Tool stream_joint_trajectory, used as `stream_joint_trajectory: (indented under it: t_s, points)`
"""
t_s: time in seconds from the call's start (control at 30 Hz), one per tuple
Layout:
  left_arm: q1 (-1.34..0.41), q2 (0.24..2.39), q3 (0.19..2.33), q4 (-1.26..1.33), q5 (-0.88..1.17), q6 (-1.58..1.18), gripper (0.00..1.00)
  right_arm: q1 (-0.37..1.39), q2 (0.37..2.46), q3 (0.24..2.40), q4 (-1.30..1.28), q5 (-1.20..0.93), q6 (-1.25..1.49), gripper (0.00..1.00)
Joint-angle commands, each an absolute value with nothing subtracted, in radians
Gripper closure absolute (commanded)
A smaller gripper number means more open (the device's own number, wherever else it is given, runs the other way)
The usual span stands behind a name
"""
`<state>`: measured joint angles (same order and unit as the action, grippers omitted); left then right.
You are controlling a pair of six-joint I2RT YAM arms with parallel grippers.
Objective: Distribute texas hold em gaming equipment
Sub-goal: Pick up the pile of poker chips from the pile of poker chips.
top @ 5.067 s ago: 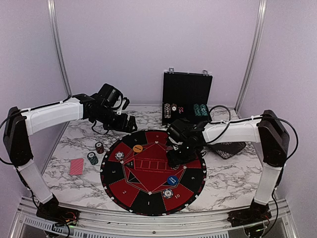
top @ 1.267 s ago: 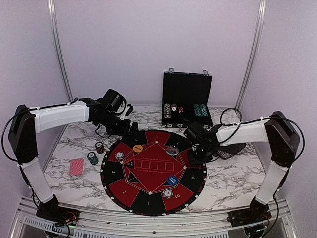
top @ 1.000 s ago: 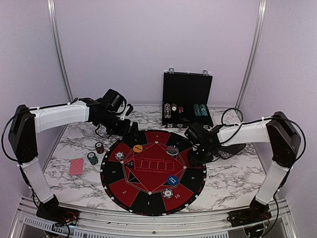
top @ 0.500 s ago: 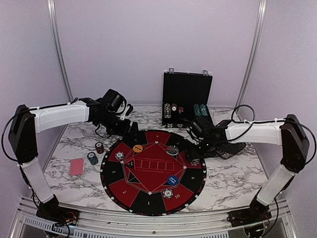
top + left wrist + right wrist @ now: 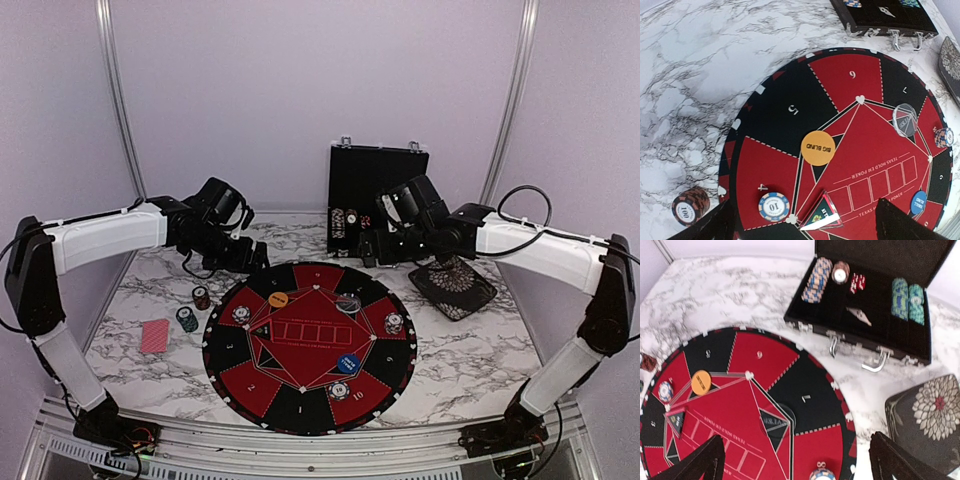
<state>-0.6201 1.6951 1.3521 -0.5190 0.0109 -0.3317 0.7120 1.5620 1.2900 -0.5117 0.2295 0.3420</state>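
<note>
Left gripper (image 5: pixel 804 207): fingers spread, nothing between them. It hangs over the far-left rim of the mat (image 5: pixel 232 372). The orange disc (image 5: pixel 818 148) lies just ahead of it, a white chip (image 5: pixel 773 206) lies under the gap, and a red stack (image 5: pixel 690 205) sits off the mat outside one finger. The teal stack (image 5: pixel 187 319) and the card (image 5: pixel 155 336) lie behind it, towards its base. The left arm reaches inward with the forearm near level and the wrist pitched down.

Right gripper (image 5: pixel 799 437): fingers spread and empty, held high over the mat's far edge. The case (image 5: pixel 920 352) stands open ahead of it, chip rows (image 5: pixel 816 280) upright in their slots; the dish (image 5: pixel 920 415) is beside its right finger.

Judged step: fetch chips from the case.
- Square the fingers across one row
- Descend clear of the lid and latches
- Pinch a short stack by its edges
- Lift straight up

The right arm stretches far forward, elbow raised, wrist tilted down
</note>
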Motion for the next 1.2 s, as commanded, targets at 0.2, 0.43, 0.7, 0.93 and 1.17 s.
stream_joint_trajectory:
  t_s: [0.2, 0.43, 0.7, 0.93, 1.17]
  points:
    - [-0.529, 1.538, 1.22, -0.656, -0.153, -0.4, 0.01, 0.699, 1.494, 1.347, -0.245, 0.27, 0.196, 0.01]
    - [-0.442, 1.496, 1.141, -0.675, -0.17, -0.396, 0.01, 0.697, 1.471, 1.307, -0.159, 0.26, 0.129, 0.02]
    - [-0.412, 1.585, 1.175, -0.683, -0.151, -0.371, 0.04, 0.698, 1.497, 1.323, -0.192, 0.202, 0.099, 0.02]
    - [-0.4, 1.662, 1.22, -0.694, -0.137, -0.336, 0.14, 0.697, 1.506, 1.325, -0.205, 0.209, 0.089, 0.02]
    - [-0.394, 1.708, 1.243, -0.699, -0.125, -0.322, 0.23, 0.697, 1.529, 1.346, -0.234, 0.211, 0.087, 0.02]
